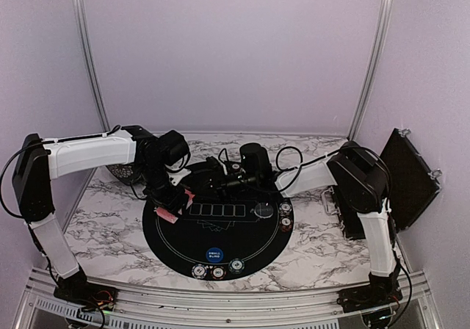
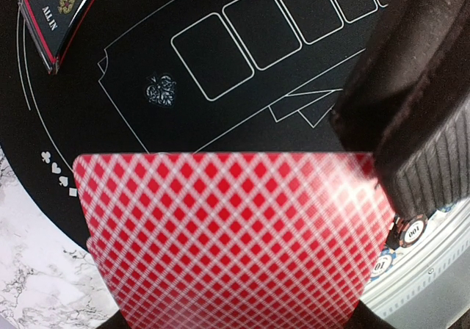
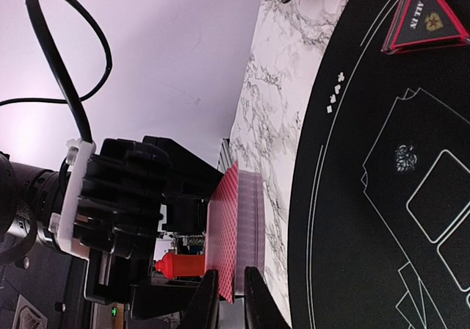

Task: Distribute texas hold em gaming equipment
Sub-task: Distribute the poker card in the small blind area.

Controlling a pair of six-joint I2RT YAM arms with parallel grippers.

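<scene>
A deck of red-backed playing cards [image 2: 228, 241] fills the lower left wrist view, and my left gripper [image 1: 170, 200] is shut on it above the left edge of the round black mat [image 1: 242, 241]. My right gripper [image 3: 233, 303] reaches in from the right. Its jaws stand a narrow gap apart with the corner of the top card [image 3: 224, 233] between them. One of its fingers [image 2: 418, 101] looms at the deck's right edge. A black triangular "ALL IN" marker [image 2: 59, 13] lies on the mat past the deck. Striped chips [image 1: 218, 272] sit along the mat's near edge.
A blue small-blind button [image 1: 214, 255] lies near the front of the mat. A dark-grey button [image 1: 263, 211] and two chips [image 1: 286, 216] lie at the mat's right. The black chip case [image 1: 407, 178] leans at the far right. Marble tabletop [image 1: 103, 226] surrounds the mat.
</scene>
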